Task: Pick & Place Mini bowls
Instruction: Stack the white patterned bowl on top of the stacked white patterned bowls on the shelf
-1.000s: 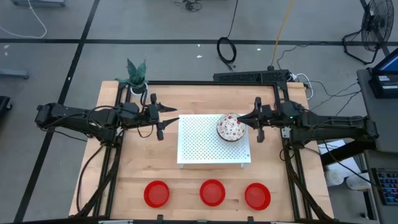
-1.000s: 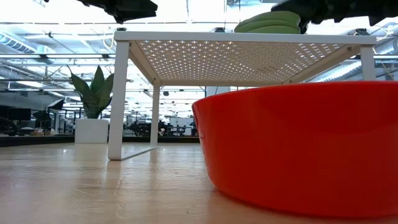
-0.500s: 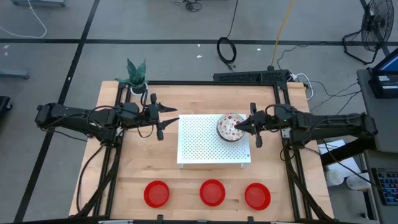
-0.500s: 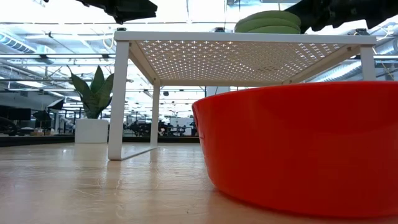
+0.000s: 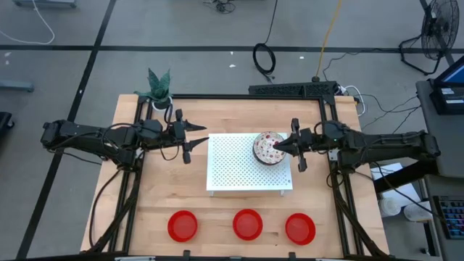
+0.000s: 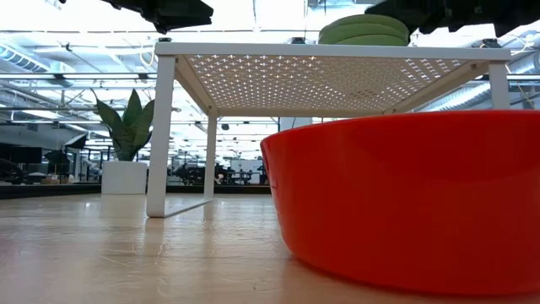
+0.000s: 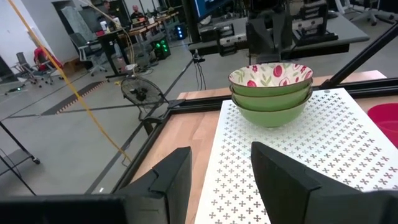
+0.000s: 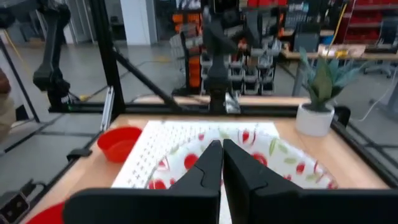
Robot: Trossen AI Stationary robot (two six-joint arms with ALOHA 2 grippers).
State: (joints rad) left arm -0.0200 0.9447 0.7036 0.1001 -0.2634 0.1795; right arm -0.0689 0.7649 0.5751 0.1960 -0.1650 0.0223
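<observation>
Three red bowls point(image 5: 247, 224) sit in a row along the near edge of the worktop point(image 5: 159, 188) in the high view. A stack of patterned bowls point(image 5: 268, 148) stands on the right far part of the white perforated board point(image 5: 239, 170). The right hand point(image 5: 292, 146) reaches in at the stack's right rim. The left hand point(image 5: 190, 138) hangs just left of the board, well apart from the bowls, near a potted plant point(image 5: 158, 88).

Low view: a red bowl point(image 6: 405, 198) fills the near right, with the stack point(image 6: 364, 29) on the board point(image 6: 329, 52) above it.

Left wrist view: the left hand point(image 7: 221, 177) is spread, and the stack point(image 7: 270, 93) looks like three nested bowls, green outside.

Right wrist view: the right hand point(image 8: 221, 163) has its fingers pressed together over the top bowl point(image 8: 249, 155), seemingly pinching nothing.
</observation>
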